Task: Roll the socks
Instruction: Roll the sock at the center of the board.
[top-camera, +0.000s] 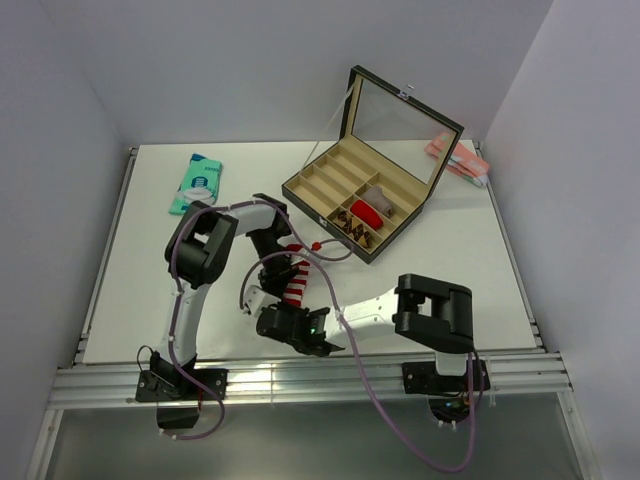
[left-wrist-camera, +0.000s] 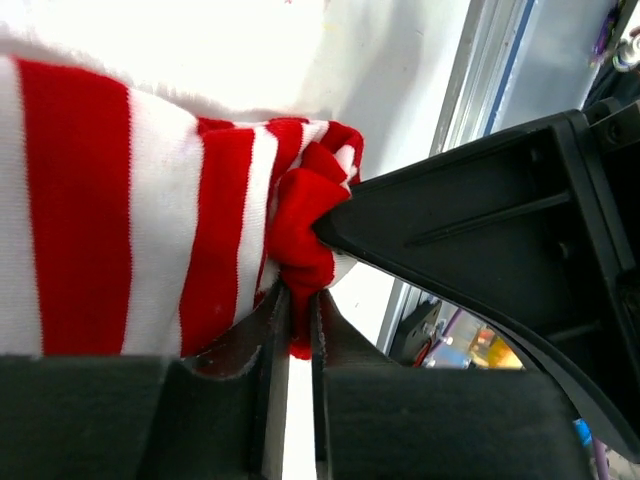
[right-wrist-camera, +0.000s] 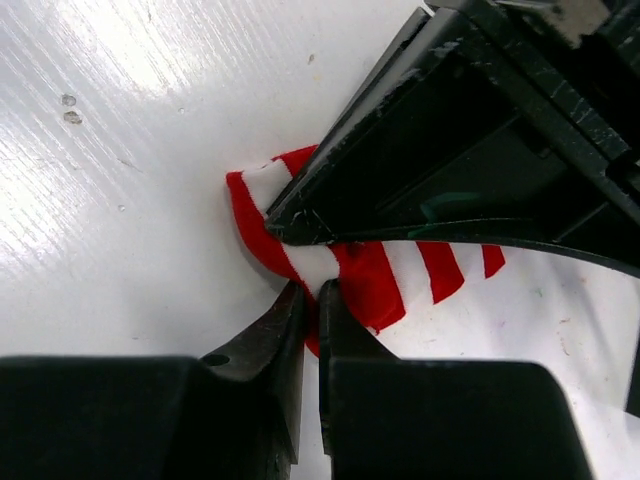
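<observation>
Left wrist view: striped sock (left-wrist-camera: 130, 220) lies on the worktop (left-wrist-camera: 400, 80); left end effector (left-wrist-camera: 300, 305) and right end effector (right-wrist-camera: 310, 300), both narrow, pinch its bunched end; shallow bites may slip, letting the fabric spring loose.

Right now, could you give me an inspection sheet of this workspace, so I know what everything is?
Surface: white table, glossy, with a few small specks in the right wrist view.
Job's things: striped sock lying between the arms, one end bunched; argyle sock in a front compartment of the open box.
Clutter: red roll beside the argyle sock; teal packet far left; pink packet far right.
Jaws: left gripper and right gripper both pinch the striped sock's bunched end, close together.
Cables: purple cables run along both arms, one looping past the near edge.
Surroundings: white walls; metal rail along the near edge.
</observation>
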